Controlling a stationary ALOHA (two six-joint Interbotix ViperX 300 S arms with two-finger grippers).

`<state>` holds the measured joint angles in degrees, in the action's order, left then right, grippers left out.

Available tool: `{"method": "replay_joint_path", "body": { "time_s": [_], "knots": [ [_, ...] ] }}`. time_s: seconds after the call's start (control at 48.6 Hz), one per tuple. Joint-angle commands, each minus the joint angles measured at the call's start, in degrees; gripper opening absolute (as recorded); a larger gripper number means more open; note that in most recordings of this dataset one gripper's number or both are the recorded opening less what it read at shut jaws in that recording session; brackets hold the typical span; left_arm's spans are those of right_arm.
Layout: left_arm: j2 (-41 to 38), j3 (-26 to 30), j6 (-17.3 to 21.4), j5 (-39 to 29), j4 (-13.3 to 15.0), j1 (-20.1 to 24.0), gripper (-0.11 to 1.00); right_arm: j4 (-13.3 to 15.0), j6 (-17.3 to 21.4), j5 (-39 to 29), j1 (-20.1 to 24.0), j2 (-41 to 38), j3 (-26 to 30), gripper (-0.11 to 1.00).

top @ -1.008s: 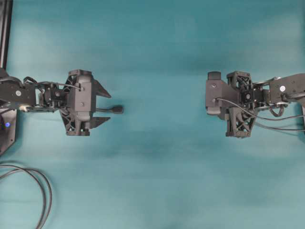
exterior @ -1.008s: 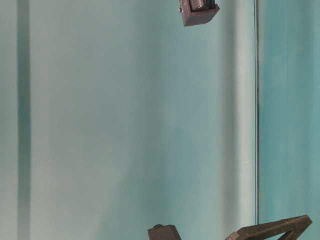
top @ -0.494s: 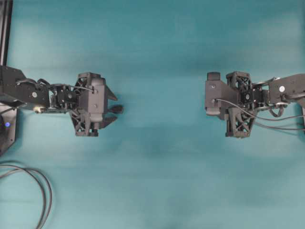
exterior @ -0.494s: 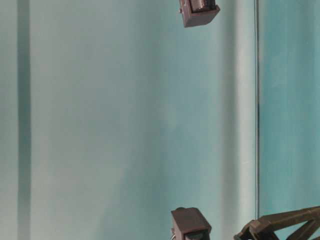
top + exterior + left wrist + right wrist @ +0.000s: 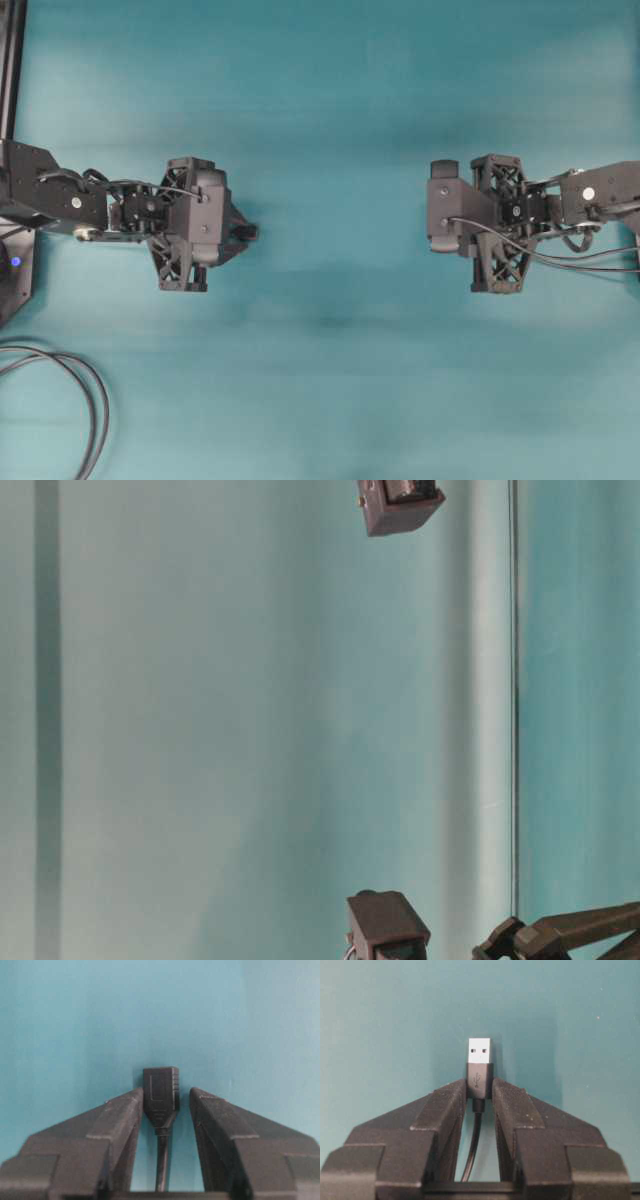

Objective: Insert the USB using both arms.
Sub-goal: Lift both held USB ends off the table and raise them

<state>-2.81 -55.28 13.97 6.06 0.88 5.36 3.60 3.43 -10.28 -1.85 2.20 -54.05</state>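
The USB [image 5: 480,1057], a silver tip on a short black body, is pinched between my right gripper's [image 5: 480,1082] fingers, tip pointing forward above the teal table. In the overhead view the right gripper [image 5: 445,215] sits at the right, and the plug is hidden under it. The all-black socket [image 5: 161,1091] lies on the table between my left gripper's [image 5: 166,1091] fingers. The left finger touches it and a gap shows at the right finger. In the overhead view only the socket's end [image 5: 247,231] sticks out of the left gripper [image 5: 236,232]. A wide stretch of table separates the two.
A thicker looped black cable [image 5: 75,385] lies at the bottom left. A black frame [image 5: 10,70] runs along the left edge. Thin cables [image 5: 570,250] trail from the right arm. The table-level view shows only parts of both wrists [image 5: 400,505] [image 5: 388,932].
My left gripper has moved right over the socket, and its fingers have narrowed around it. The right gripper has shifted slightly left, still holding the USB.
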Motion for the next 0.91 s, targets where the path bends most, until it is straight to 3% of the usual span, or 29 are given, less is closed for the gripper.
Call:
{"method": "replay_joint_path", "body": {
  "time_s": [0.0, 0.165, 0.37, 0.7, 0.885],
  "knots": [
    [-0.2, 0.3, 0.8, -1.6, 0.0, 0.4, 0.4, -0.1, 0.2, 0.4, 1.8, -0.4, 1.5, 0.22],
    [0.8, 0.3, 1.0, -2.2, 0.0, 0.0, 0.31, -0.1, 0.2, 0.3, 1.9, -0.3, 3.2, 0.22],
    [1.8, 0.4, 0.6, -3.6, 0.0, -0.2, 0.3, -0.2, 0.1, -2.9, 1.9, 0.4, 5.2, 0.19],
    [5.4, 6.6, -1.9, -19.7, 0.4, -2.5, 0.3, 0.6, 0.0, -6.5, 1.9, 5.7, 5.4, 0.19],
    [9.0, 7.6, -2.6, -21.3, 0.4, -4.2, 0.3, 2.5, 0.0, -10.9, 1.9, 9.1, 5.8, 0.19]
  ]
}}
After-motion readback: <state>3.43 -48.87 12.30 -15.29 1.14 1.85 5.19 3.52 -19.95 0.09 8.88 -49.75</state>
